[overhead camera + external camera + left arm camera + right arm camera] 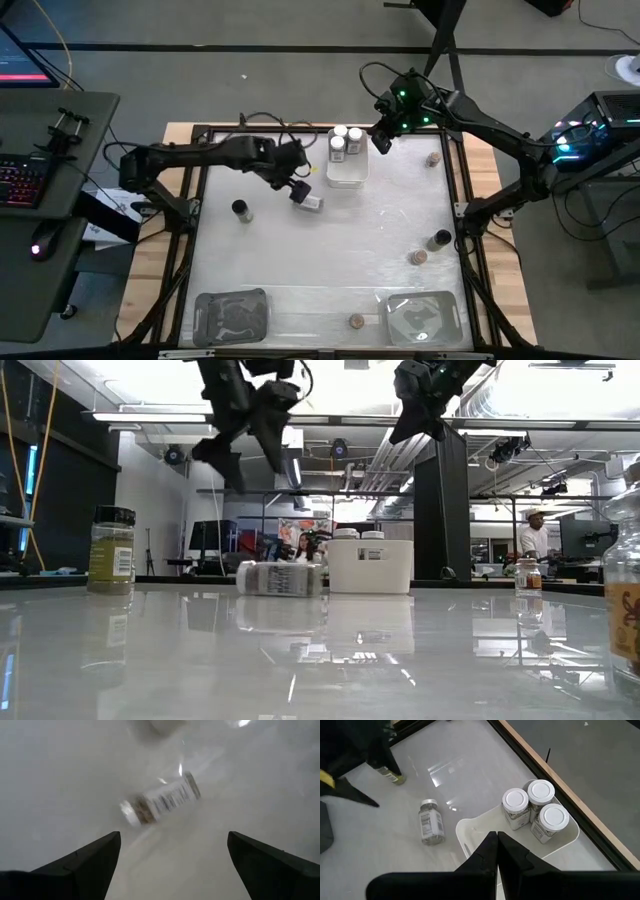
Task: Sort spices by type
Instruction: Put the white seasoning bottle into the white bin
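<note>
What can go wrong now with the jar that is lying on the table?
The jar lies on its side just outside the white tray, so it may roll away. The left gripper hangs open above it, and a grasp on the round side could slip. The shut right gripper hovers near the tray, so the arms might crowd.

Bright overhead light glares off the table (330,240); left wrist view blurred.

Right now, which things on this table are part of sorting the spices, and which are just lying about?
Part of the job:
- white-topped jar lying on its side, under the open left gripper
- three white-topped jars upright in the white tray
- black-topped jar
- brown-topped jars

Lying about:
- one dark grey tray and one clear tray at the near edge
</note>
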`<state>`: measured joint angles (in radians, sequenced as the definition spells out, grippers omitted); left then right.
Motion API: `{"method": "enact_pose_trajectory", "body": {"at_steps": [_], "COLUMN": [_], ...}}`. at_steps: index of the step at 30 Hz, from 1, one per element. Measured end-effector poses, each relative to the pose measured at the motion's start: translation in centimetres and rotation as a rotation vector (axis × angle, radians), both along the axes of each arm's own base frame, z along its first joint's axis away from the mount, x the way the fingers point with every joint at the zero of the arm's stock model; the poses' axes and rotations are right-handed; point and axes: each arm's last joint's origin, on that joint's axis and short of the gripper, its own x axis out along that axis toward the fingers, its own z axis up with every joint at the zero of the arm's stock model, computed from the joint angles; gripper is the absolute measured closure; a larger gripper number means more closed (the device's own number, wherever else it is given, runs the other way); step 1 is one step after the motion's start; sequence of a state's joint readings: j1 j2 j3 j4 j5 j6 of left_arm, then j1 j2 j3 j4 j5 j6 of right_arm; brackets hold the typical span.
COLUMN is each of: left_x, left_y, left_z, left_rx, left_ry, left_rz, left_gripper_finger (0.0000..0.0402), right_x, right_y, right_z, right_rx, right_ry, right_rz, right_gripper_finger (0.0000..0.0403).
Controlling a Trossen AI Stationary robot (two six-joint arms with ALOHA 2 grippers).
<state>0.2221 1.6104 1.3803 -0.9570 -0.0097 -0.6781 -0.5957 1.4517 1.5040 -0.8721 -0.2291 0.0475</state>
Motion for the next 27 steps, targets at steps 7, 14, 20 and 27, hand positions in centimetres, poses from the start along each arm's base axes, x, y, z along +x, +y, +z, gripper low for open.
{"method": "enact_pose_trajectory", "body": {"at_steps": [7,14,20,27], "left_x": [0.5,2.0,4.1,5.8], "left_y": [0.5,0.0,0.8,1.9], "left_z": [1.0,-1.5,-4.4,-7.4], "left_rx": [0.083,0.25,0.227,0.251], "left_ry": [-0.027,0.11,0.1,0.097], "left_rz": [-0.037,-0.39,-0.577,-0.75], "left_gripper_finger": [0.0045,0.0045,0.0045,0.0045], "right_x": [-0.1,-0.3,-0.6,-0.8], "right_y": [0.1,0.2,0.4,0.5], "right_z": [-0.1,-0.4,-0.6,-0.8], "right_rx": [0.007,0.024,0.06,0.105], "right_ry": [0.011,0.048,0.081,0.098], "right_rz": [0.0,0.011,-0.001,-0.036], "right_gripper_finger": [0.0402,0.0402,0.0402,0.0402]}}
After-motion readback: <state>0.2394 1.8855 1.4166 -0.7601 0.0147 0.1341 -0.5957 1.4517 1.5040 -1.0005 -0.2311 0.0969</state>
